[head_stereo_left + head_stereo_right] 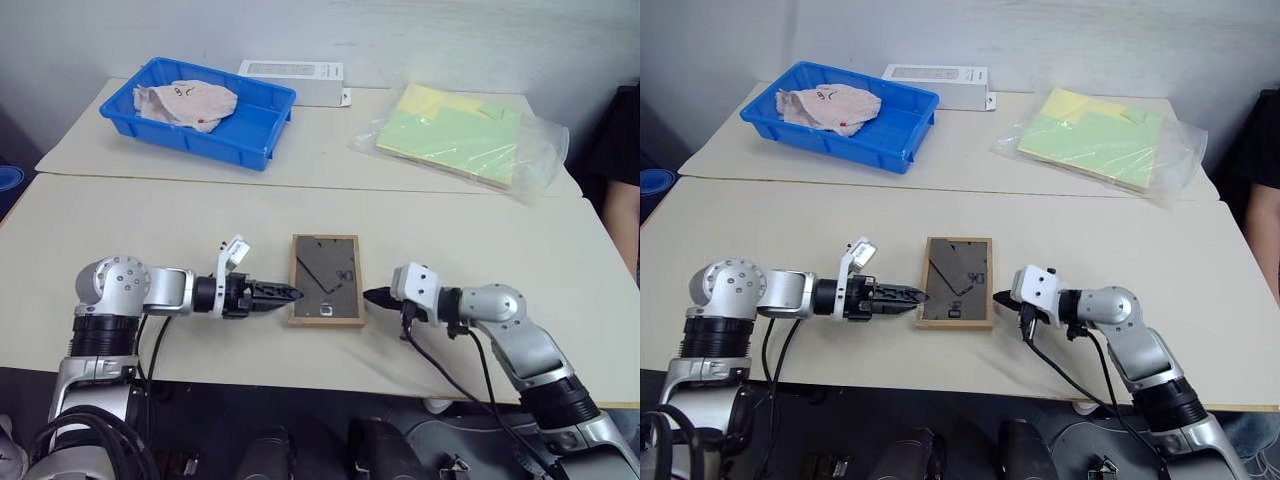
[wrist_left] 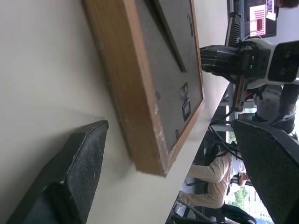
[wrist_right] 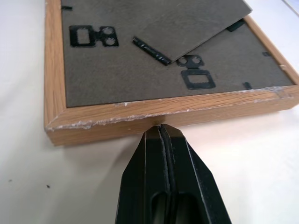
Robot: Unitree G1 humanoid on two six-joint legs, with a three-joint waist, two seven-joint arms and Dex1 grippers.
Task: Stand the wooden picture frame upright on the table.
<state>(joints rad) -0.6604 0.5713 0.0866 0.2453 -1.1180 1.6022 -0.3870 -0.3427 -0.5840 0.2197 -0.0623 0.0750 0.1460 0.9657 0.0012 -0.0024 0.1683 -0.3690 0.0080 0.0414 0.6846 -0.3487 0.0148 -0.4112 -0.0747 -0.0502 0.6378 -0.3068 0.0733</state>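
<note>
Two tools flank the wooden picture frame [image 1: 326, 280], which lies flat, back panel up, near the front edge of the tabletop [image 1: 480, 240]; its picture face is turned down and cannot be seen; the thin stand leg [image 3: 196, 23] rests against the back panel, its far end cut off in the right wrist view. The left tool [image 1: 290, 294] sits just beside the frame's left edge, fingers spread wide with nothing between them; contact with the wood cannot be confirmed. The right tool [image 1: 374, 296] is pressed fully closed, tip against the frame's right edge. Behind, on the far tabletop: a blue tray [image 1: 255, 140] holding crumpled cloth [image 1: 185, 103]; a flat white box [image 1: 300, 78] partly hidden by the tray; yellow-green sheets in a clear bag [image 1: 455, 135]. A person's arm [image 1: 622, 225] is cut off at the right margin.
</note>
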